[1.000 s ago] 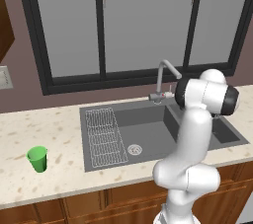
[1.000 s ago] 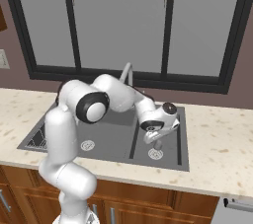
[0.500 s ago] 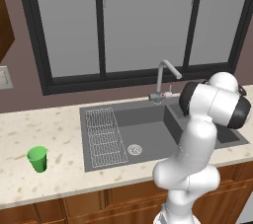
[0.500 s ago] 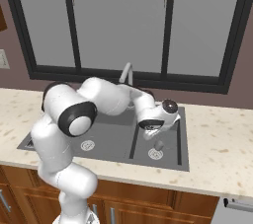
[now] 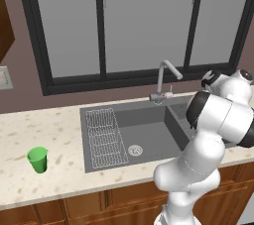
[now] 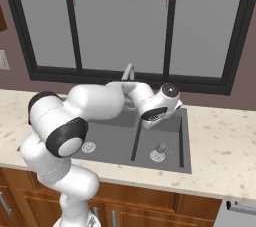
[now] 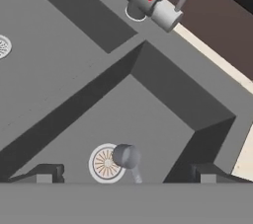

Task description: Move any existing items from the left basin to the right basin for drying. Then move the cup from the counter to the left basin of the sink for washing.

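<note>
White and dark-jointed, the arm (image 6: 95, 103) reaches forward from its base and bends across the sink (image 5: 99, 162), its wrist turned down above the right basin (image 6: 172, 141). In the hand view the gripper (image 7: 126, 176) looks into that smaller basin with its two dark fingertips (image 7: 47, 172) set wide apart and nothing between them. A small dull-grey knob-like object (image 7: 126, 156) lies on the basin floor, touching the edge of the round drain (image 7: 104, 164); the right base view shows the same knob (image 6: 161, 147) just beside the drain ring. The left basin (image 5: 149, 137) holds a white wire rack (image 5: 103, 132). A bright green cup (image 5: 37, 159) stands upright on the beige speckled counter (image 5: 59, 179), well apart from the sink on its left side. A slim silver faucet (image 5: 166, 78) rises behind the basins, with a small red dot on its base; no writing is legible.
</note>
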Available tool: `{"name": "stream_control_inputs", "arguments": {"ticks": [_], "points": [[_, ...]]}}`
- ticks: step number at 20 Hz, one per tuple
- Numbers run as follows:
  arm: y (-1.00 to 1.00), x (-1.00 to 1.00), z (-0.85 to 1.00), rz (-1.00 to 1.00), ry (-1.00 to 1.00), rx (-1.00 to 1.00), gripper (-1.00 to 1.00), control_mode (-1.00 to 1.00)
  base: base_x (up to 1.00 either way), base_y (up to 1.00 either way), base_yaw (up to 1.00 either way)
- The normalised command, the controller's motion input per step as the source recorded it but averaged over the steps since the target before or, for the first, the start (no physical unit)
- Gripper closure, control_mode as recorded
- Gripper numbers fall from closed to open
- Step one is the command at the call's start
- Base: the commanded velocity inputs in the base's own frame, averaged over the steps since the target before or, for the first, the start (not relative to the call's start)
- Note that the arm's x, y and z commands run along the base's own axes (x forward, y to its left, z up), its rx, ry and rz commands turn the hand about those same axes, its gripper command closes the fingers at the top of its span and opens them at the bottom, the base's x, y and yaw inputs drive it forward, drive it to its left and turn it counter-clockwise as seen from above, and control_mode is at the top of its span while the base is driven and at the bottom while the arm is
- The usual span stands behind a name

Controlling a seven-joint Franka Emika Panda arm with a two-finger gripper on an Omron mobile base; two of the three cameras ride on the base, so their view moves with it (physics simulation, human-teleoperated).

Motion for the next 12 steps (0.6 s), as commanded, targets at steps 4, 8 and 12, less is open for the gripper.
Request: {"name": "stream_control_inputs", "arguments": {"ticks": [4, 8, 12], "points": [[0.08, -0.05, 0.68, 0.00, 0.00, 0.00, -1.00, -1.00, 0.00, 0.00, 0.00], [0.13, -0.16, 0.60, 0.00, 0.00, 0.00, -1.00, -1.00, 0.00, 0.00, 0.00], [0.21, -0.20, 0.54, -0.02, 0.00, 0.00, -1.00, -1.00, 0.00, 0.00, 0.00]]}}
